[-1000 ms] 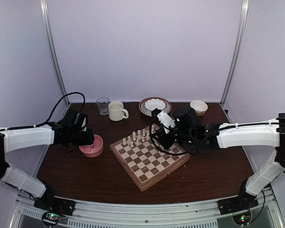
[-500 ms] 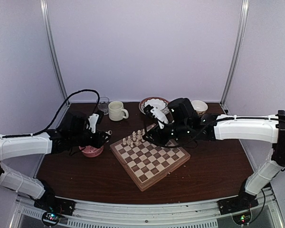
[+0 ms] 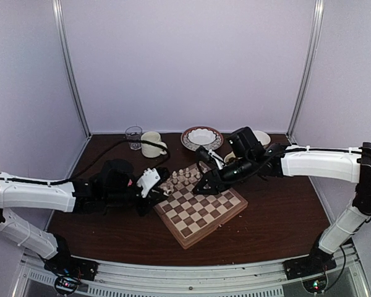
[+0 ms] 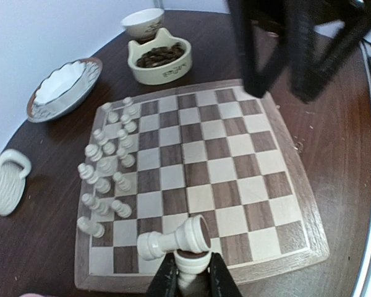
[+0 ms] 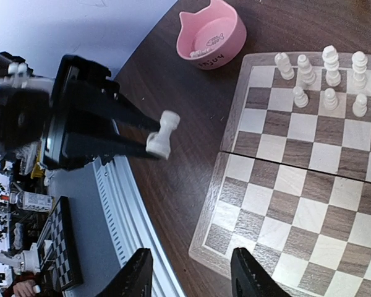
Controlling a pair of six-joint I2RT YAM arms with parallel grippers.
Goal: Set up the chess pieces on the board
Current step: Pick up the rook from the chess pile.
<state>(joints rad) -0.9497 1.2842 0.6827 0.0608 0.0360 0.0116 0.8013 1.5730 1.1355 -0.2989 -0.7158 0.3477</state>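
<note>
- Left tool: clamped on one pale chessman. The piece sits tilted, nearly crosswise to the fingers, and hangs above the board's rim near a corner.
- Right tool: fingers apart, nothing between them. It hangs above the board, across from the left tool.
- Board: flat on the counter, turned at an angle to the arms.
- Chess pieces: pale and upright, in two rough rows along one edge of the board. The squares at the end of those rows nearest the left tool look vacant to us.
- Sundries on the counter:
  - a pink bowl just off the board
  - a cream bowl with dark contents we cannot identify
  - a mug
  - a patterned dish
- Step in hand, as we judge it: carrying one pale piece to the right tool.
- Next move, as we judge it:
  - Bring the piece to the open right tool to hand it over.
  - Let the right tool grip the piece before the left fingers part.
  - Keep clear of the neighbours, which stand close together and would topple at a nudge.
</note>
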